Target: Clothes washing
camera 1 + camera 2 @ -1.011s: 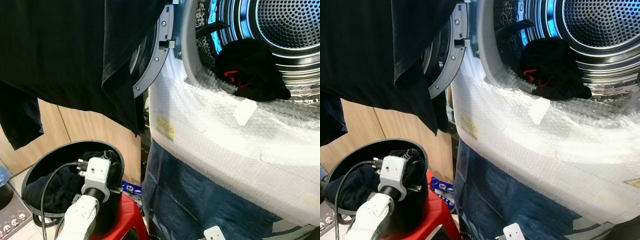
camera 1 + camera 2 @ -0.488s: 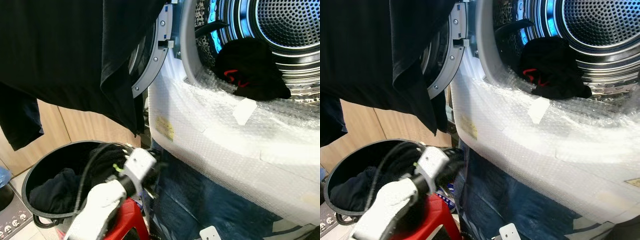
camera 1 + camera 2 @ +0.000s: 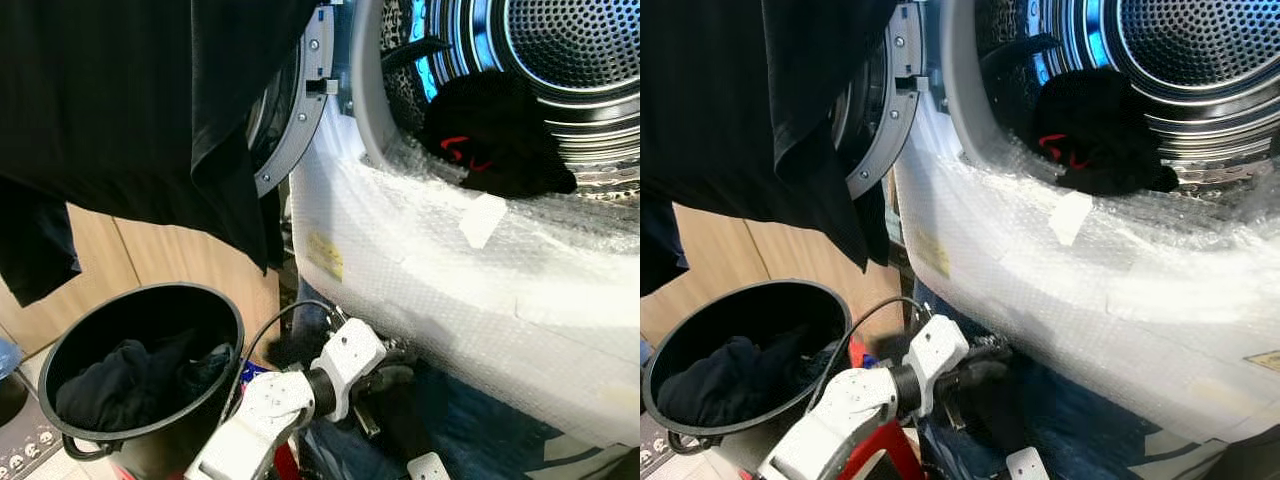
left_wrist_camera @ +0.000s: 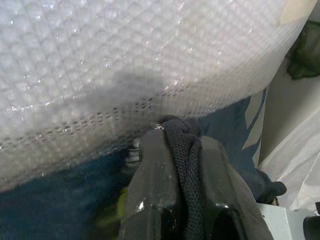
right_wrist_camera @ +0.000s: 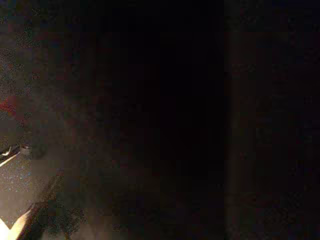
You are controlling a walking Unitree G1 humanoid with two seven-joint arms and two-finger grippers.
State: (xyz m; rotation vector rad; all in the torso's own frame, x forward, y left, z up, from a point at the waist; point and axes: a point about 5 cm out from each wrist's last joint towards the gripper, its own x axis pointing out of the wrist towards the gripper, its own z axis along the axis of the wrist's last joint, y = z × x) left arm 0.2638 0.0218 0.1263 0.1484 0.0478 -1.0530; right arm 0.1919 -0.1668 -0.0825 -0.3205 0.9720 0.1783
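MOVED: left gripper (image 4: 182, 150) has swung from round black plastic bucket (image 3: 215, 305) to below bubble-wrapped white washer front (image 3: 480, 290) | GRIP: fingers pinch bunched dark knit garment (image 4: 186, 145) | ADVICE: lift clear of soft wrap, into perforated steel drum (image 3: 575, 45) | RIGHT: fingers cannot tell

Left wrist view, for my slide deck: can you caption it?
Left gripper fingers pinch a dark garment just below the bubble-wrapped washer front.
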